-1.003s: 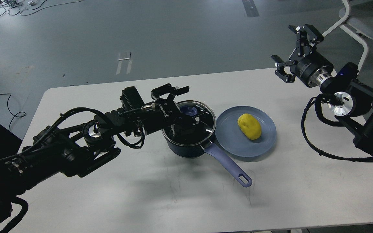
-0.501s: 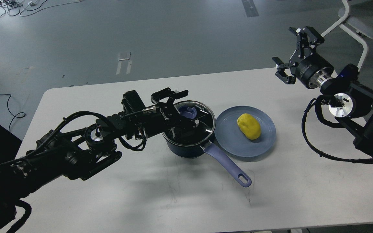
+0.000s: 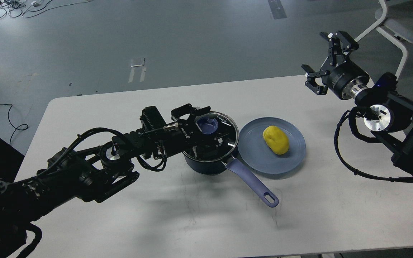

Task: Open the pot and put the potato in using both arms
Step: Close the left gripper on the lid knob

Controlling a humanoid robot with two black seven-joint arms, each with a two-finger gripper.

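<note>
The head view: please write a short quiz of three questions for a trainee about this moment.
1. True or false: the potato lies inside the pot.
2. Which gripper is at the lid knob? A) left gripper B) right gripper
3. Fill in: the glass lid sits ____ the pot.

Key:
1. False; it lies on the blue plate.
2. A
3. on

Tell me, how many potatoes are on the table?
1. The yellow potato lies on the blue plate, right of the lidded pot. Nothing shows through the lid, though the arm covers part.
</note>
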